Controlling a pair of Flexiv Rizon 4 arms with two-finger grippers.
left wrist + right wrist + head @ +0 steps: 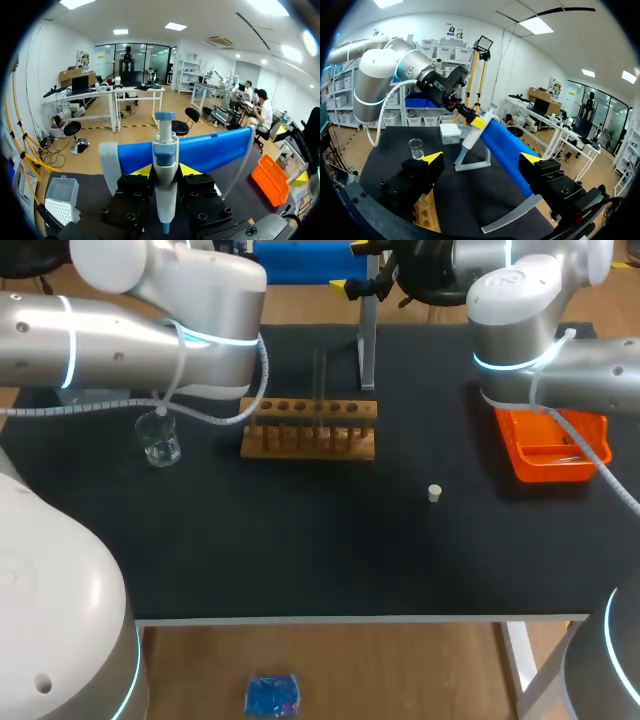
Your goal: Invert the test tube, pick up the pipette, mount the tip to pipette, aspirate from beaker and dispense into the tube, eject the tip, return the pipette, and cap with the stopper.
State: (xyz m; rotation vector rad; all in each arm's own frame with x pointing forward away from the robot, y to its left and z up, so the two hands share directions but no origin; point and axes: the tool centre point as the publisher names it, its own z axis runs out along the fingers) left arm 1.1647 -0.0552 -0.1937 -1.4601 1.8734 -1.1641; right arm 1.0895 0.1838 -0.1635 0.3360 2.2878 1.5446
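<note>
My L claw [165,170] clamped on pipette [164,150], upright at blue stand [215,150], far side of table. My R claw [481,159] wide, gripping nothing. Beaker [160,440] left of wooden rack [310,430]. Stopper [434,493] on mat btwn rack & orange tray [550,455].

A wooden rack [310,430] stands centrally, seemingly holding one upright test tube [320,375]; a glass beaker [160,440] sits left of it, a white stopper [435,493] and orange tray [548,445] right.
</note>
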